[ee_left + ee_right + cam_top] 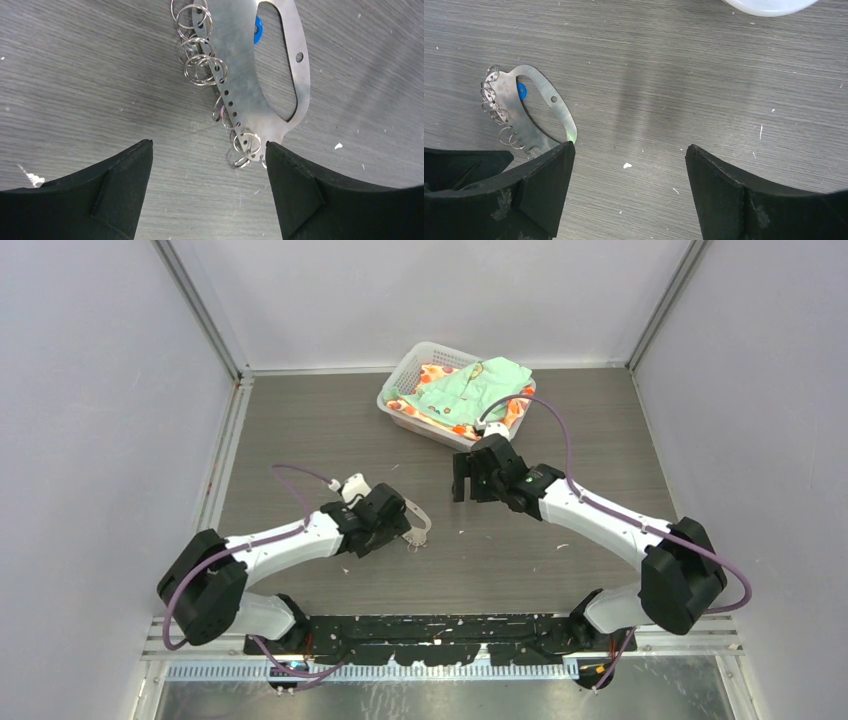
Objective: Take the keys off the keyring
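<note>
Lying flat on the grey wood-grain table [75, 80], the keyring [240, 75] is a thin dull-silver metal plate, roughly teardrop-shaped, w/ a long oval cut-out & a row of small punched holes down one edge. Thin wire split rings [200, 67] hang in a loose cluster thru those holes. The blue-headed key [257, 30] peeks thru the cut-out, rest of it hidden. Left gripper [209, 150] is at the plate's narrow end, matte black fingers [300, 190] spread wide, nothing between them; one fingertip is just beside or touching the plate tip, can't tell which. Right gripper [630, 149] is spread wide too, holding nothing, over bare table beside the plate. White mesh basket [398, 375] w/ green cloth [470, 385] sits at the far side, well apart
</note>
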You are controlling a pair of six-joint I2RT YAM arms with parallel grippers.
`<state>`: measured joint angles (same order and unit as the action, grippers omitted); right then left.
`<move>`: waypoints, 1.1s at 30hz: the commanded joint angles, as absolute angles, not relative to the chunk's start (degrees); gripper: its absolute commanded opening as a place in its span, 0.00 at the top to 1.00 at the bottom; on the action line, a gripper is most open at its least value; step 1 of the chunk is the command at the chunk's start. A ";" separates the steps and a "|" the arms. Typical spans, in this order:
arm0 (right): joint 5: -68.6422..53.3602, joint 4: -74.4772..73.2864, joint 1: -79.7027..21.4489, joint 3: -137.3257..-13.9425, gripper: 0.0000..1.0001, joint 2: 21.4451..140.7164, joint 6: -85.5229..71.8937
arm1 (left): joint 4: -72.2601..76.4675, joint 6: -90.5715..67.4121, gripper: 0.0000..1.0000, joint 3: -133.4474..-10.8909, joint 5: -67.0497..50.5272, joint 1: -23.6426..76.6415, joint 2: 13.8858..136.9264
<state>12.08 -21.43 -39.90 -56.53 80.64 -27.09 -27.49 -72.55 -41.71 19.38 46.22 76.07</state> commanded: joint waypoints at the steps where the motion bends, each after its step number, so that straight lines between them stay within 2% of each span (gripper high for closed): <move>1: 11.75 -19.07 -38.96 -55.88 0.14 77.21 -27.10 | -22.00 -77.21 0.18 -44.20 24.93 46.58 78.41; 5: 11.27 -18.61 -38.40 -55.06 0.14 76.27 -26.93 | -23.18 -77.77 0.25 -47.61 26.52 46.58 82.17; 8: 10.79 -18.25 -38.09 -54.52 0.14 75.81 -27.06 | -25.42 -79.29 0.42 -48.37 28.35 46.58 83.62; 11: 10.72 -18.11 -37.85 -53.89 0.14 75.30 -27.07 | -26.13 -79.90 0.50 -47.81 28.59 46.58 83.61; 20: 9.54 -17.26 -37.24 -53.34 0.14 75.49 -27.24 | -24.81 -79.17 0.63 -45.00 27.43 46.58 84.05; 30: 9.23 -17.45 -37.01 -53.53 0.14 75.74 -27.42 | -20.45 -76.67 0.72 -44.42 28.23 46.34 86.68; 33: 9.23 -17.49 -37.02 -53.65 0.14 75.84 -27.37 | -18.57 -75.61 0.84 -43.60 27.98 45.85 86.52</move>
